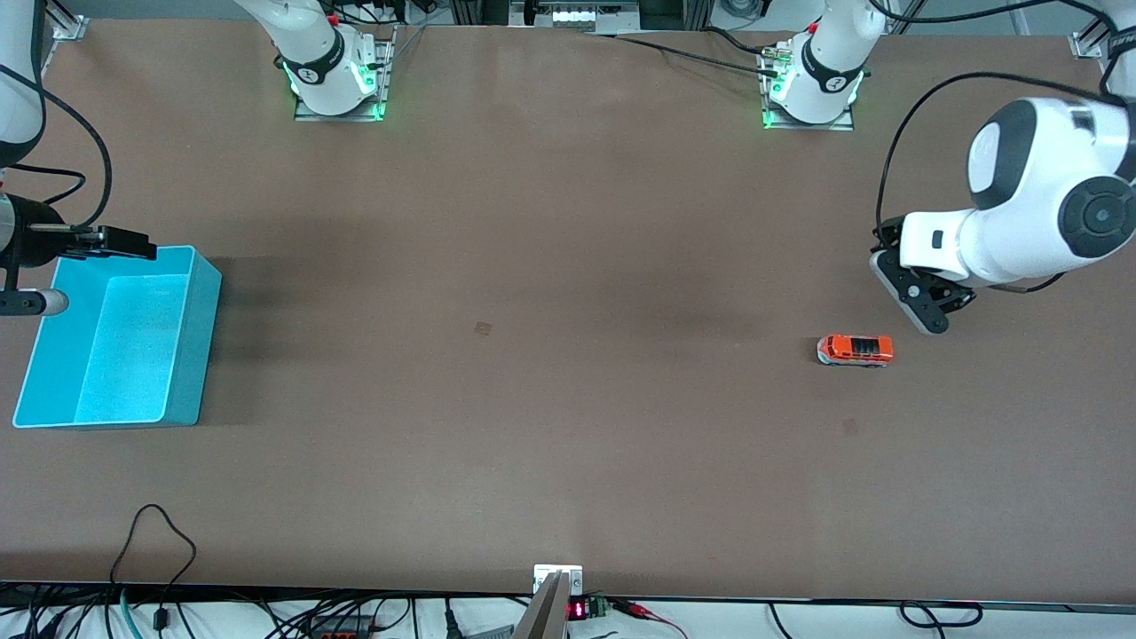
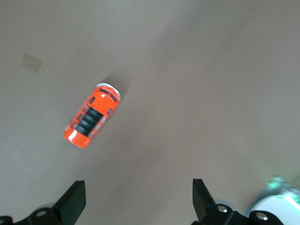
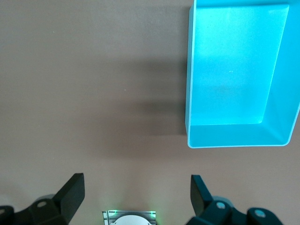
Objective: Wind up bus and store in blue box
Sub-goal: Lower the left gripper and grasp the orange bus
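The small orange-red bus (image 1: 855, 350) stands on the brown table toward the left arm's end, alone and upright. In the left wrist view the bus (image 2: 91, 117) shows its dark roof windows. My left gripper (image 1: 930, 312) hangs open and empty over the table, beside the bus and a little farther from the front camera; its open fingers (image 2: 75, 199) frame bare table. The light blue box (image 1: 115, 342) stands empty at the right arm's end, and it also shows in the right wrist view (image 3: 197, 138). My right gripper (image 3: 137, 190) is open and empty, high beside the box.
The two arm bases (image 1: 337, 84) (image 1: 812, 89) stand along the table edge farthest from the front camera. Two small tape patches (image 1: 482, 328) (image 1: 850, 427) lie flat on the table. Cables (image 1: 155, 550) hang at the nearest edge.
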You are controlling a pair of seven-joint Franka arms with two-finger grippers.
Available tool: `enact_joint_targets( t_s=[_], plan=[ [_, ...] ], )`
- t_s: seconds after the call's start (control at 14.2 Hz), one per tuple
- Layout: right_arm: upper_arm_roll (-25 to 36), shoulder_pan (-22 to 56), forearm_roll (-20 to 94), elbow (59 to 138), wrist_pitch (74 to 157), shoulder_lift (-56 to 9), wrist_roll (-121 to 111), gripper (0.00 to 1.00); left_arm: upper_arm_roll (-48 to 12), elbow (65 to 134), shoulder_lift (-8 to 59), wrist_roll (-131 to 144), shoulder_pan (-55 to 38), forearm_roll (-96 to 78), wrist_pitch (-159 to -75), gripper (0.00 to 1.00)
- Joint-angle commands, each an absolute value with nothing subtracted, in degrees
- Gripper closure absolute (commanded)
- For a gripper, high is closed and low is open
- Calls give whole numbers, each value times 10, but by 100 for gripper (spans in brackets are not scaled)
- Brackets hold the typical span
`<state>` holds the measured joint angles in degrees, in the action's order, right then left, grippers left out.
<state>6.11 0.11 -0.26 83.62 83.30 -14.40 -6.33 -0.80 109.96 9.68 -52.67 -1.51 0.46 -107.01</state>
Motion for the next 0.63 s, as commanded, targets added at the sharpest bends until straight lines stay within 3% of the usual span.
enact_joint_targets(
  t_s=[0.0, 0.56],
  plan=[
    [57, -3, 0, 831, 823, -141, -68, 0, -8, 1159, 104, -627, 4, 12, -1176, 0],
    [57, -6, 1, 831, 817, -141, -68, 0, -8, 1185, 218, -858, 11, 12, -1397, 0]
  ],
)
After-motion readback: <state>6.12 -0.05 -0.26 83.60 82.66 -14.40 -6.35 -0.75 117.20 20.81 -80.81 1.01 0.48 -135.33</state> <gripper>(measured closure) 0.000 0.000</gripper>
